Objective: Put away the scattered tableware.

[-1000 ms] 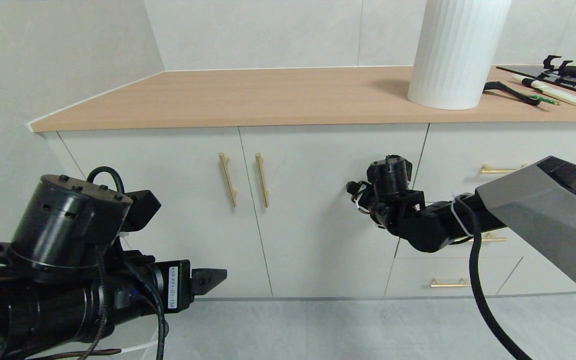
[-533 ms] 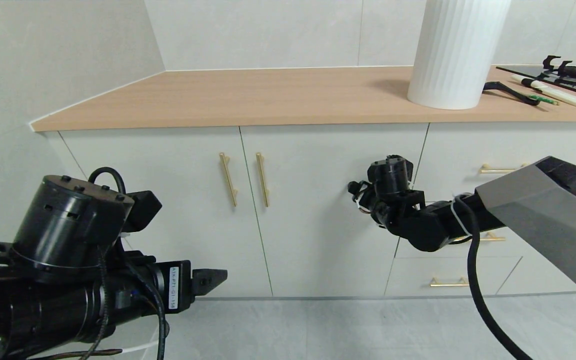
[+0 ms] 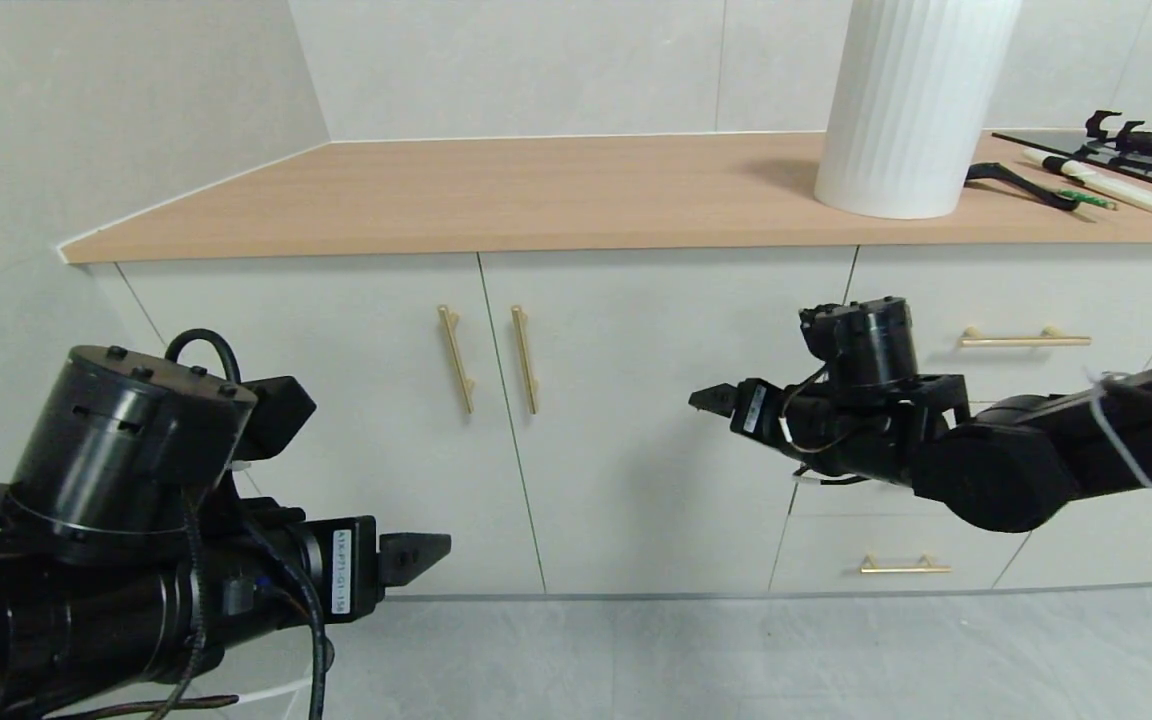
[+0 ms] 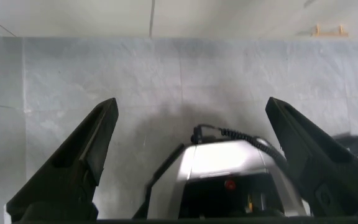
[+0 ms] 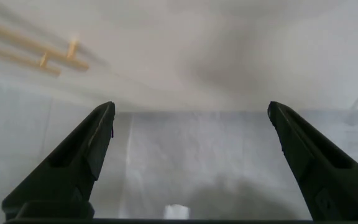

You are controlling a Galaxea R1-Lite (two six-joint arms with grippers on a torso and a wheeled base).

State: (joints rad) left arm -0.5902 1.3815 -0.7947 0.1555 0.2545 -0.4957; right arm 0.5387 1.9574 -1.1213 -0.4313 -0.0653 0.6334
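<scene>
Spoon (image 3: 1021, 183) in black and a white knife (image 3: 1111, 187) lie at the right end of the counter (image 3: 496, 195), between a white ribbed vase (image 3: 911, 110) and the stove (image 3: 1151, 150). My left end effector (image 4: 191, 106) hangs low over the floor and my right end effector (image 5: 190, 107) faces the cabinet doors (image 3: 636, 420). Both are spread apart and empty.

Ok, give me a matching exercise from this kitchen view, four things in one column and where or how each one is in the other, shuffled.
Things
1. white ribbed cylinder
2. black utensil
3. two upright gold handles
4. right gripper

Places or states
A. on the cupboard doors under the counter
B. lying flat between the cylinder and the stove
C. open, in mid-air below counter height
D. standing upright on the counter

Pairs: 1-D, 2-B, 3-A, 4-C
</scene>
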